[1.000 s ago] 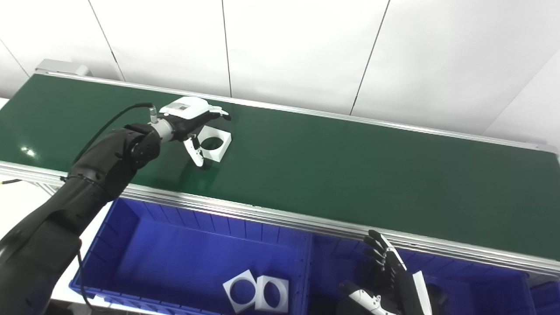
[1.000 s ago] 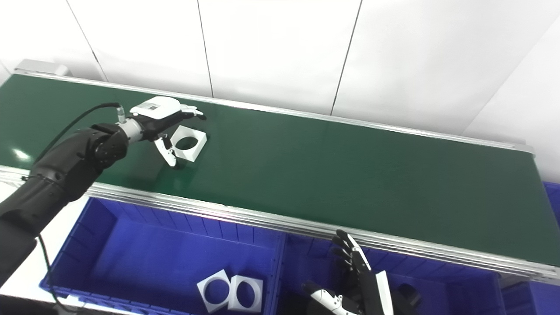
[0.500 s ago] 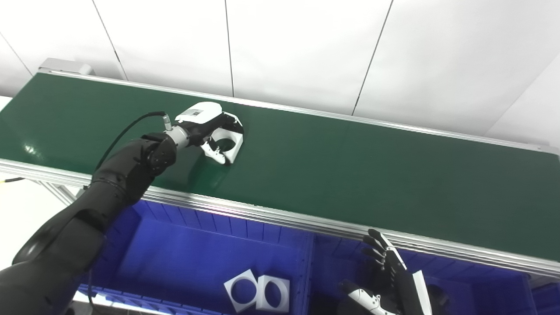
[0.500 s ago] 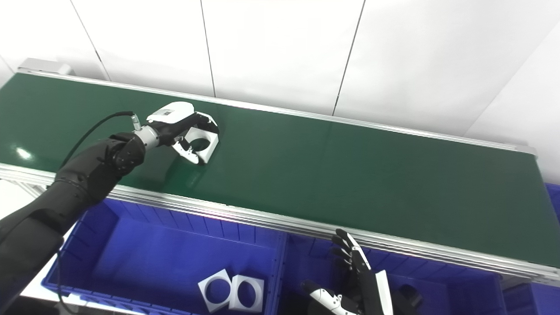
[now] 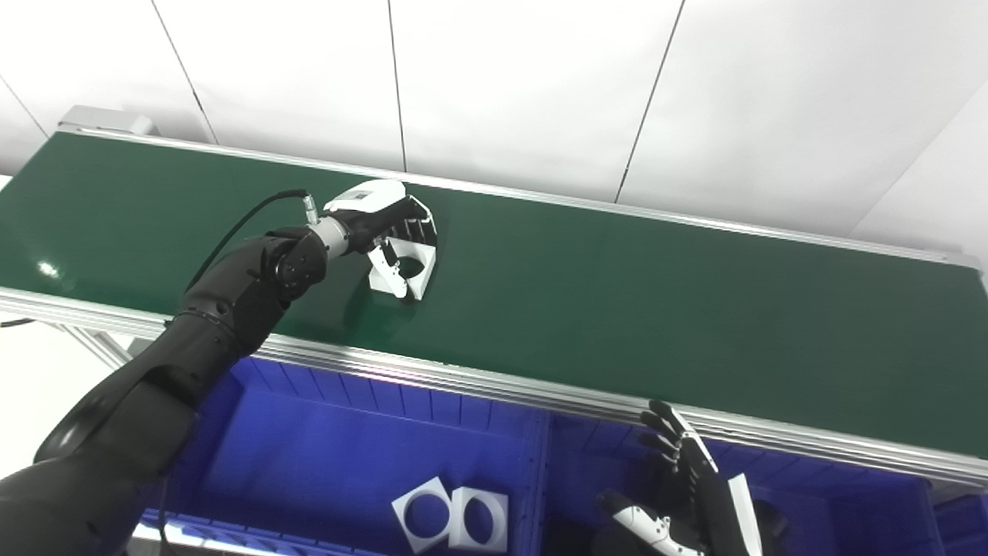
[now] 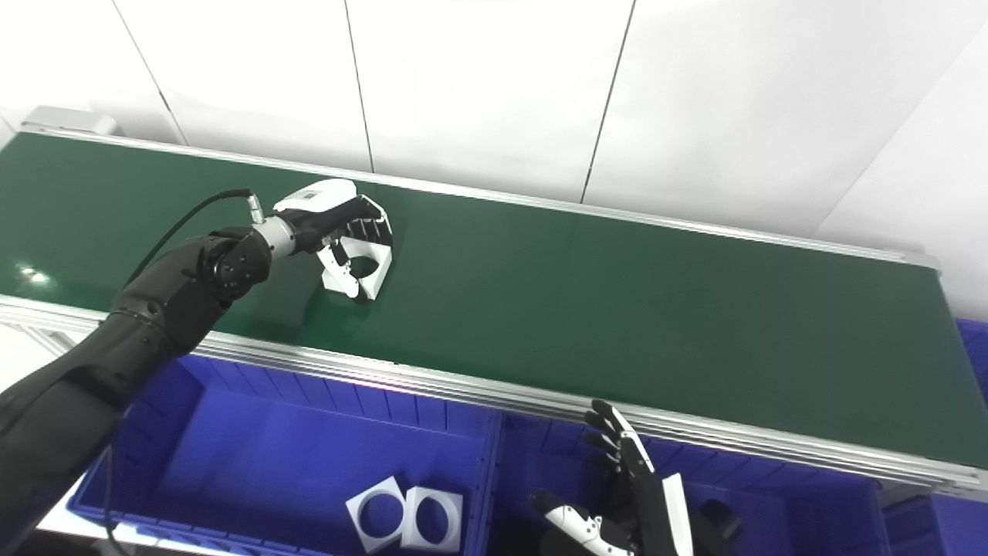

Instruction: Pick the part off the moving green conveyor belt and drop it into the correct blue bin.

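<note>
A white square part with a round hole (image 5: 411, 272) lies on the green conveyor belt (image 5: 617, 293) at the left. My left hand (image 5: 382, 228) is closed around it, fingers over its far edge and thumb on the near side. The part still seems to touch the belt. My right hand (image 5: 687, 494) hangs open over the right blue bin (image 5: 849, 510), fingers spread, holding nothing.
The left blue bin (image 5: 309, 440) below the belt's near rail holds two white square parts with round holes (image 5: 451, 513). A dark object (image 6: 718, 517) lies in the right bin beside my right hand. A white panelled wall stands behind the belt.
My left hand has followed the part to the right along the belt and its fingers have closed around it. The right hand has stayed in place.
</note>
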Motion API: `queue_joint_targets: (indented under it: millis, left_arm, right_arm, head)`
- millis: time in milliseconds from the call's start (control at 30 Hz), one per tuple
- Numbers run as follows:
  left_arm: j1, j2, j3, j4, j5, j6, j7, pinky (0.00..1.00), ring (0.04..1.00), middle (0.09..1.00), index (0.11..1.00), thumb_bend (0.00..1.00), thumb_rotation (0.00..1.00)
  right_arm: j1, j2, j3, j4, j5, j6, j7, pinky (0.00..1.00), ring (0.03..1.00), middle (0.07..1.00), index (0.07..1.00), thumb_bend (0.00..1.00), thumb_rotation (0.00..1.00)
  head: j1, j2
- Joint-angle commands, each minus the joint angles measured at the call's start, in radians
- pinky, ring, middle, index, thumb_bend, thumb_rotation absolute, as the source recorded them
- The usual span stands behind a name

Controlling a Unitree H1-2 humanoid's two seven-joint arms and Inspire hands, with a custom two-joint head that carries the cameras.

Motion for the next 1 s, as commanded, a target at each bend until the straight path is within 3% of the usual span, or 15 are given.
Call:
queue_joint_targets:
  millis: [0,133,200,233,300,433,633,967]
  left_arm:
    - [-0.015,0.036,0.051,-0.053,-0.057,-0.020,0.035,0.40,0.451,0.459,0.505,0.52,0.00]
    - [0.033,0.048,0.133,-0.190,-0.132,-0.029,0.034,0.29,0.346,0.406,0.508,0.51,0.00]
    - [0.057,0.050,0.169,-0.258,-0.166,-0.037,0.038,0.25,0.315,0.458,0.494,0.52,0.00]
    - [0.071,0.051,0.186,-0.294,-0.182,-0.034,0.037,0.32,0.383,0.448,0.511,0.52,0.00]
    - [0.103,0.049,0.219,-0.362,-0.229,-0.042,0.031,0.37,0.428,0.452,0.521,0.51,0.00]
    - [0.167,0.027,0.257,-0.453,-0.334,-0.094,0.019,0.40,0.450,0.458,0.525,0.51,0.00]
    - [0.296,-0.010,0.271,-0.604,-0.450,-0.078,-0.012,0.41,0.461,0.461,0.525,0.51,0.00]
    - [0.507,-0.097,0.210,-0.688,-0.390,-0.142,-0.001,0.40,0.462,0.461,0.523,0.51,0.00]
  right_arm:
    - [-0.003,0.008,0.000,-0.036,-0.002,-0.049,-0.011,0.71,0.781,0.840,0.880,0.69,0.41]
    - [-0.001,0.011,0.002,-0.049,-0.006,-0.038,-0.008,0.71,0.781,0.840,0.880,0.68,0.41]
    - [-0.001,0.016,0.003,-0.055,-0.009,-0.033,-0.010,0.71,0.779,0.837,0.878,0.69,0.40]
    - [-0.001,0.017,0.004,-0.059,-0.009,-0.030,-0.009,0.70,0.778,0.836,0.878,0.69,0.40]
    - [-0.001,0.020,0.005,-0.064,-0.012,-0.025,-0.008,0.70,0.779,0.837,0.878,0.69,0.40]
    - [-0.001,0.027,0.005,-0.075,-0.029,-0.014,-0.009,0.70,0.778,0.838,0.878,0.69,0.40]
    - [-0.004,0.033,0.004,-0.091,-0.034,0.012,0.000,0.70,0.779,0.841,0.882,0.69,0.42]
    - [-0.009,0.033,0.004,-0.106,-0.031,0.033,0.009,0.70,0.779,0.840,0.878,0.69,0.41]
  head:
    - [0.001,0.002]
    - [-0.028,0.017]
    - [-0.048,0.026]
    - [-0.064,0.034]
    - [-0.075,0.039]
    - [-0.094,0.061]
    - [-0.110,0.088]
    - [-0.120,0.117]
